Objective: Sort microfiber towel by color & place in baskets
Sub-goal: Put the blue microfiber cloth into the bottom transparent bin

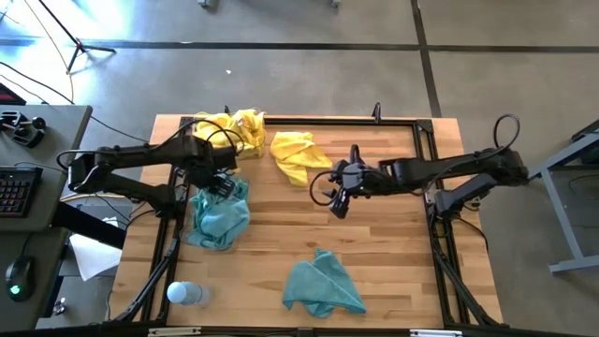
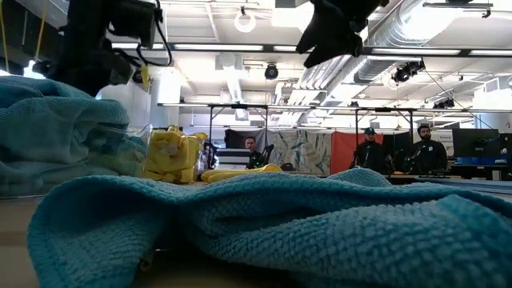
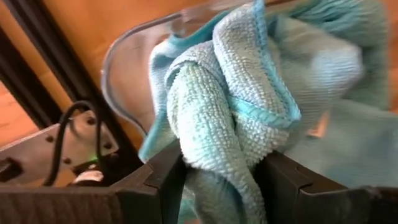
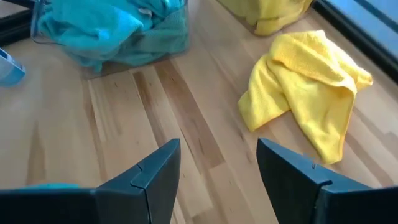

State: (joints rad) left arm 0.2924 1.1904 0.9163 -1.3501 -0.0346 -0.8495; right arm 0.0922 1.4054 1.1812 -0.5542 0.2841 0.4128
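A rumpled teal microfiber towel (image 2: 264, 220) lay right up close, filling the bottom of the low view. To the left sat a heap of teal towels (image 2: 56, 132) behind a clear plastic wall. Farther back a see-through basket packed with bright yellow cloths (image 2: 170, 156) stood on the desk, a loose yellow towel (image 2: 240, 172) beside it. Dark arm parts hung overhead. Three people (image 2: 396, 152) stood far off.

- This is a robotics lab or open workshop hall, not a home.
- Exposed silver ducts (image 2: 448, 32) and strip lights run under a bare ceiling.
- Three people (image 2: 398, 150) stand far back beside screens and dividers.
- The floor (image 1: 309, 80) is plain grey concrete.
- A wooden table (image 1: 393, 253) in a black frame (image 1: 309, 120) carries two arms.
- A side desk holds a keyboard (image 1: 13, 190) and mouse (image 1: 16, 277).
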